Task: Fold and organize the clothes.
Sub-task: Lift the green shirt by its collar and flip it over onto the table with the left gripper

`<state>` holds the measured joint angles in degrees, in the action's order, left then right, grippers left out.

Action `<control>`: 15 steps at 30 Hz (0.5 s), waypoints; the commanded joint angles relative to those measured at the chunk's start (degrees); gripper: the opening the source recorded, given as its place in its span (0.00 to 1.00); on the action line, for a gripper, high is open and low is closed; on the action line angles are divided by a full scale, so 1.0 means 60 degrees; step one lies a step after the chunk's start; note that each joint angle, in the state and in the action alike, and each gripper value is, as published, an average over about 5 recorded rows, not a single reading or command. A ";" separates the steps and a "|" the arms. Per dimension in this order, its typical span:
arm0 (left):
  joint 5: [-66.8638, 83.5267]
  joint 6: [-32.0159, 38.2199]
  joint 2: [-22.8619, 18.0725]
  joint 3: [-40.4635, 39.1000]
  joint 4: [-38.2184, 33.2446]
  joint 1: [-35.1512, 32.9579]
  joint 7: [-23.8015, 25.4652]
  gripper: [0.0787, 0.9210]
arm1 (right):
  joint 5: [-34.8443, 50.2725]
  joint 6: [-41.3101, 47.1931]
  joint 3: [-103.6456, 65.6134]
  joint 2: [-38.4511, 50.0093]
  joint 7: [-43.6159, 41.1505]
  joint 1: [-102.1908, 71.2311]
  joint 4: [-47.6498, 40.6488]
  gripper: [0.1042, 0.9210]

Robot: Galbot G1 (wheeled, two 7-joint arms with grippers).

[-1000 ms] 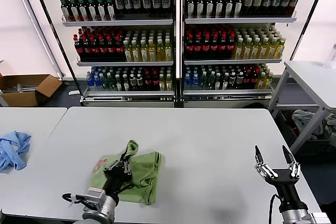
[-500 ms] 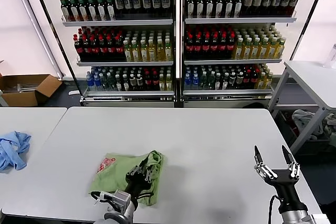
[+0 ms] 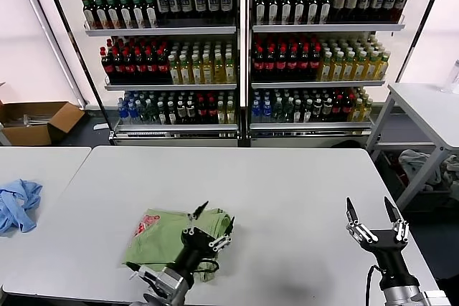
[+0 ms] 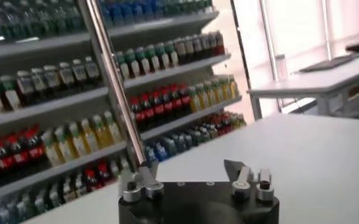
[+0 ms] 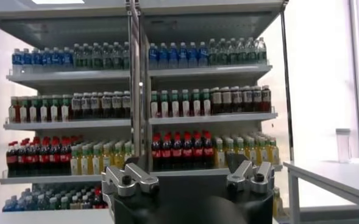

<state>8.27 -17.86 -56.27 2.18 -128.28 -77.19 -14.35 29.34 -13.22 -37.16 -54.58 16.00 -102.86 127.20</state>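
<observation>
The left gripper [image 3: 214, 223] stood wide open, holding nothing, over the folded polo shirt [image 3: 161, 236] near the table [image 3: 287, 184]'s front edge. The right gripper [image 3: 374, 216] hung open and empty near the front right corner.

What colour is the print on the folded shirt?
Red and white, on the light green shirt; shows best in the head view.

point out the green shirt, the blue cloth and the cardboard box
shirt [image 3: 159, 238], head view, on the bare green fabric left of the left end effector
blue cloth [image 3: 16, 204], head view, on its bunched middle
cardboard box [image 3: 36, 121], head view, on its open top flaps
</observation>
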 commanded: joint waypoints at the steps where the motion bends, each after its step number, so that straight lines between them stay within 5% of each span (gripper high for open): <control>1: 0.4053 -0.0118 0.0778 0.4827 0.0201 -0.1276 0.0035 0.81 | -0.0009 -0.0002 0.0013 0.0011 0.0008 0.0043 -0.0017 0.88; 6: 0.5049 -0.0277 0.0721 0.5794 0.1477 -0.1802 -0.0087 0.88 | 0.0016 -0.0010 -0.0024 0.0065 0.0028 0.0057 -0.0039 0.88; 15: 0.5457 -0.0629 0.0207 0.5376 0.2341 -0.2043 -0.0049 0.88 | 0.0017 -0.0004 -0.0026 0.0063 0.0022 0.0075 -0.0053 0.88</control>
<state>30.90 -20.17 -53.97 26.76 -121.08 -85.42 -14.69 29.46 -13.26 -37.32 -54.17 16.16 -102.46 126.99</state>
